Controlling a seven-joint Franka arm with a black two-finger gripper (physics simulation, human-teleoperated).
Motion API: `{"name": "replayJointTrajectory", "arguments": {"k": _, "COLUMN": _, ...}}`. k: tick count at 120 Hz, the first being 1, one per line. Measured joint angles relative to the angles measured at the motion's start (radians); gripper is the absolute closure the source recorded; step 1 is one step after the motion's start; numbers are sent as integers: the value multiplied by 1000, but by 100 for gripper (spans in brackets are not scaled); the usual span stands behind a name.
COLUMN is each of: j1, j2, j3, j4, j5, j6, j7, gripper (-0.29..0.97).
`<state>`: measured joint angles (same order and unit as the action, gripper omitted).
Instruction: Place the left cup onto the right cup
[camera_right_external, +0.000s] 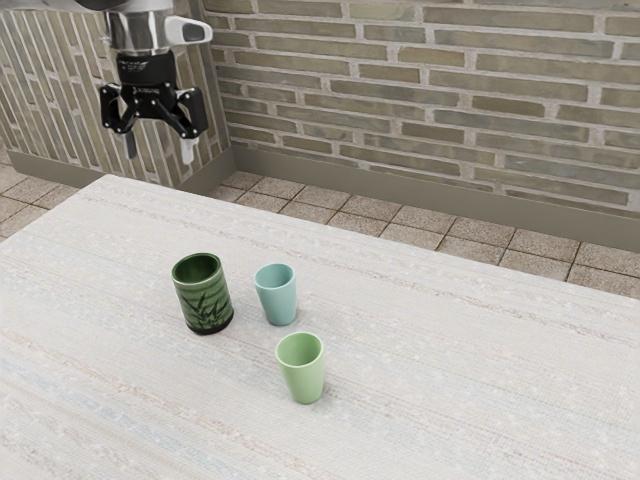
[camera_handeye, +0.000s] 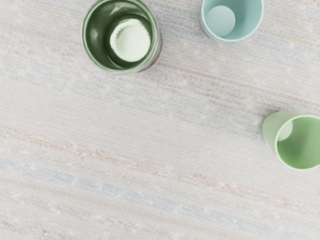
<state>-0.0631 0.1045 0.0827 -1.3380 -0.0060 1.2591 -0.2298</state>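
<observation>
While pale streaked counter stands before a paved floor and brick wall, pincer hangs high above it, jaws wide apart, holding nothing

Dark green cup: tall and glossy with a leaf pattern on its side, standing upright on the table, pale fluted bottom inside.
Light green cup: plain, tapered and upright, standing near the dark green cup but apart from it, toward the exterior view's right.
</observation>
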Motion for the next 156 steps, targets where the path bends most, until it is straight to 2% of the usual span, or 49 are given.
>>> {"name": "replayJointTrajectory", "arguments": {"k": 17, "j1": -6, "j2": 9, "j3": -1, "j4": 0, "j5": -1, "j6": 9, "j7": 1, "gripper": 0}}
{"name": "replayJointTrajectory", "arguments": {"k": 33, "j1": 0, "j2": 76, "j3": 2, "j4": 17, "j5": -9, "j6": 22, "j7": -1, "gripper": 0}}
{"name": "replayJointTrajectory", "arguments": {"k": 64, "j1": 6, "j2": 425, "j3": -6, "j4": 373, "j5": 2, "j6": 55, "j7": -8, "gripper": 0}}
{"name": "replayJointTrajectory", "arguments": {"k": 77, "j1": -1, "j2": 520, "j3": -28, "j4": 422, "j5": 0, "j6": 88, "j7": -10, "gripper": 0}}
{"name": "replayJointTrajectory", "arguments": {"k": 104, "j1": -14, "j2": 555, "j3": -51, "j4": 317, "j5": -13, "j6": 198, "j7": -14, "gripper": 0}}
{"name": "replayJointTrajectory", "arguments": {"k": 134, "j1": -30, "j2": 497, "j3": -75, "j4": 91, "j5": -21, "j6": 354, "j7": -18, "gripper": 0}}
{"name": "replayJointTrajectory", "arguments": {"k": 156, "j1": -33, "j2": 468, "j3": -108, "j4": -21, "j5": -27, "j6": 470, "j7": -24, "gripper": 0}}
